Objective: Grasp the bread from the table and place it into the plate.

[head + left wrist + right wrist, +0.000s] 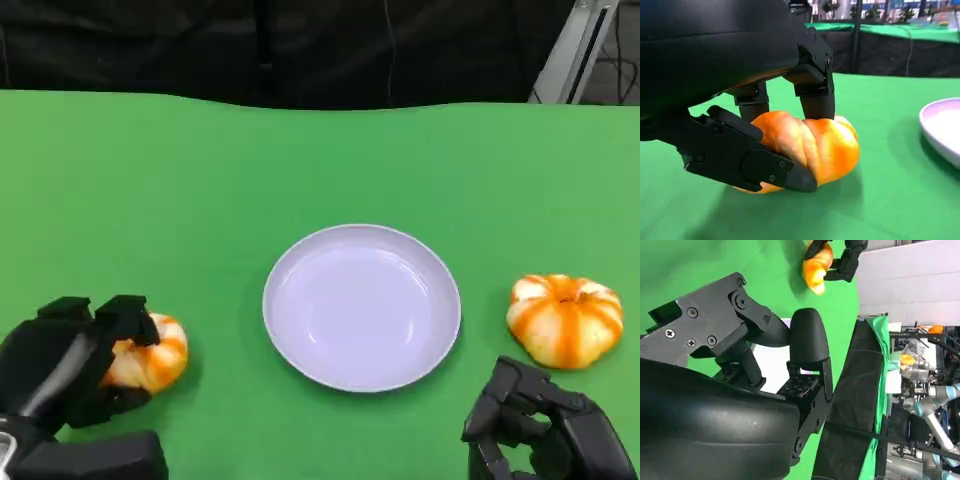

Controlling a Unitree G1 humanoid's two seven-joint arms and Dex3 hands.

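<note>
Orange bread (810, 145) gripped by left robot hand (740, 125), plate (362, 305) central

The left hand (75, 360) sits low, fingers (815, 95) wrapped over a bread roll (150, 358) (thumb underneath); the right hand (545, 430) hovers, fingers curled inward, holding nothing.
</note>
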